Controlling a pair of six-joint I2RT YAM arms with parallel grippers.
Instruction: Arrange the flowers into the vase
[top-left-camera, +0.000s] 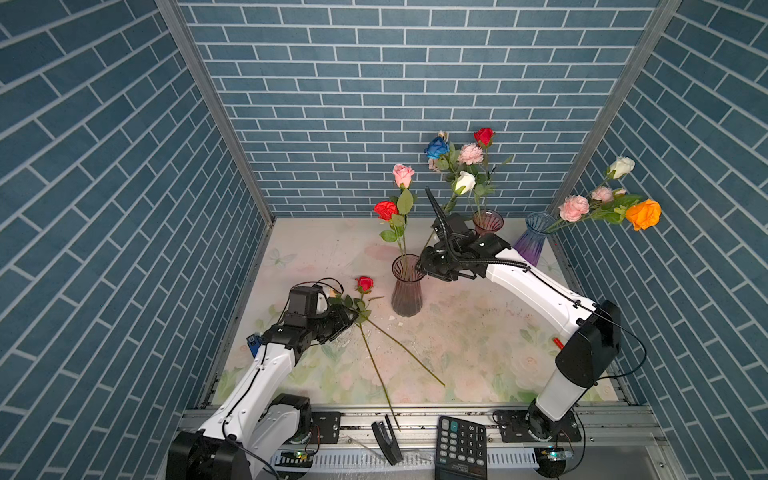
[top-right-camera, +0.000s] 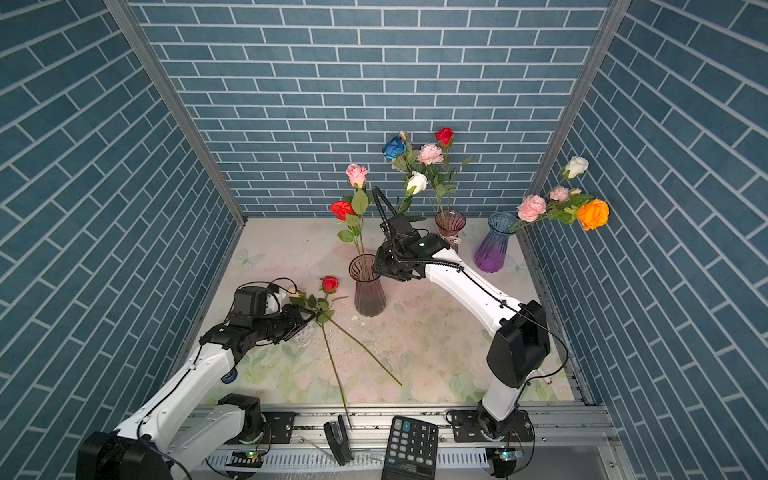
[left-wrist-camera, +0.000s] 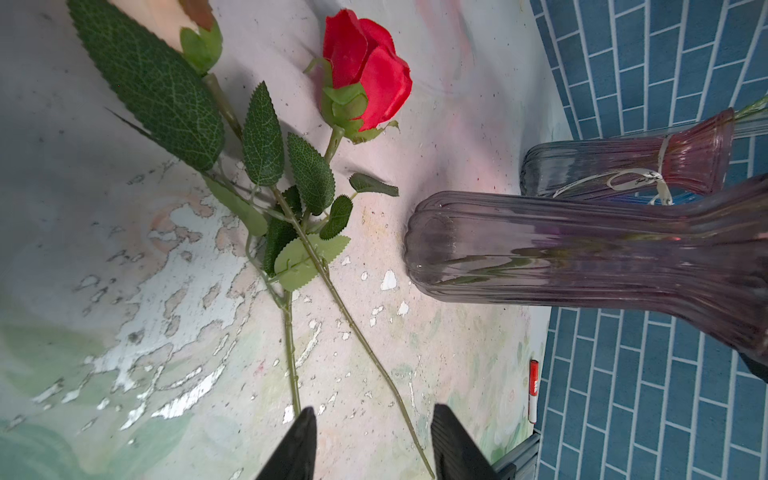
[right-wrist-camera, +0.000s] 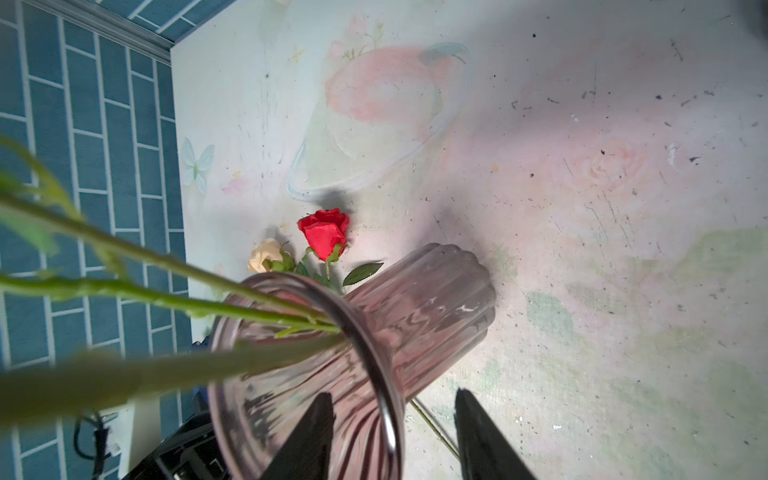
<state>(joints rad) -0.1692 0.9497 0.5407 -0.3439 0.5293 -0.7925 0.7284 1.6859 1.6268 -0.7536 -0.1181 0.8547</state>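
Near vase (top-left-camera: 407, 286), smoky pink ribbed glass, stands upright mid-table with a pink rose, a red rose and a white rose stemmed into it. The right gripper (right-wrist-camera: 392, 399) is at that vase's rim, jaws apart, nothing clamped. In the right wrist view the rim runs between the two fingers (right-wrist-camera: 316, 432); can't tell if they touch it. Two more flowers lie loose on the table (top-left-camera: 478, 332), left of the near vase: a loose red rose (top-left-camera: 365, 284) and a peach rose (right-wrist-camera: 266, 255). Their heads are side by side, and their stems cross and run toward the front edge. The left gripper (left-wrist-camera: 374, 415) is low by their leafy part, jaws apart, gripping nothing; one stem passes just beside a finger (left-wrist-camera: 453, 444). Back vase (top-left-camera: 487, 222), upright, holds blue, pink and red blooms. Purple vase (top-left-camera: 534, 243), back right, holds white, pink and orange blooms leaning toward the right wall. On the front rail are a calculator (top-left-camera: 461, 446) and a stapler (top-left-camera: 386, 442). A red pen (top-left-camera: 557, 342) lies by the right arm.
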